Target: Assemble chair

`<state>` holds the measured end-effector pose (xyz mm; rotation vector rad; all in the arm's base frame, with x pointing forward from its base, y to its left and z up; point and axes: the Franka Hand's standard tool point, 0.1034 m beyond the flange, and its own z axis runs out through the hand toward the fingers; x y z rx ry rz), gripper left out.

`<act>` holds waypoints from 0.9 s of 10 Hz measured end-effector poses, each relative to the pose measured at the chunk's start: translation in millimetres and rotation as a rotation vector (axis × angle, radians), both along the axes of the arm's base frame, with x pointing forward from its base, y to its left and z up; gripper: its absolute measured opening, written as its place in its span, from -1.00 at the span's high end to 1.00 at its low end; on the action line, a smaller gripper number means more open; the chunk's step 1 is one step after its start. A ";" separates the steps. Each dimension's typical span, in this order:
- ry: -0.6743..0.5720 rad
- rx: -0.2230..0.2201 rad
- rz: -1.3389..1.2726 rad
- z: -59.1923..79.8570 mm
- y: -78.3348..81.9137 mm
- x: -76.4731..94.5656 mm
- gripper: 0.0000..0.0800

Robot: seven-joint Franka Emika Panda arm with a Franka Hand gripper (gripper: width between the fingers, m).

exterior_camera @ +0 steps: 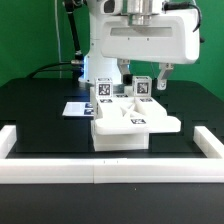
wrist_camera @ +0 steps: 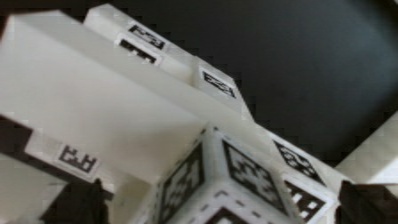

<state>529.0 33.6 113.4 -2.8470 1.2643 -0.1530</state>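
The chair's parts stand together mid-table in the exterior view: a flat white slab (exterior_camera: 135,126) with upright tagged pieces at its back, one to the exterior view's left (exterior_camera: 103,91) and one to the right (exterior_camera: 142,89). My gripper (exterior_camera: 141,80) hangs straight over the right piece, open, one dark finger on each side. In the wrist view the gripper (wrist_camera: 217,203) straddles a tagged corner block (wrist_camera: 240,180). A visible gap separates the block from the fingers (wrist_camera: 68,200), so nothing is gripped. Beyond the block a long tagged bar (wrist_camera: 169,60) runs along the slab (wrist_camera: 89,100).
The marker board (exterior_camera: 74,108) lies flat on the black table at the exterior view's left of the parts. Plain white border rails run along the front (exterior_camera: 100,172), left (exterior_camera: 8,140) and right (exterior_camera: 205,142). The arm's white base (exterior_camera: 100,50) stands close behind the parts.
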 end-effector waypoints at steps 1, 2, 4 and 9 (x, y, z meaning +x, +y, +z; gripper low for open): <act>0.002 -0.011 0.095 0.0 -0.8 0.0 -0.62; 0.004 -0.017 0.148 0.0 -1.3 0.1 -0.62; 0.012 -0.045 0.327 0.1 -1.9 0.1 -0.62; 0.026 -0.085 0.603 0.1 -4.6 0.1 -0.62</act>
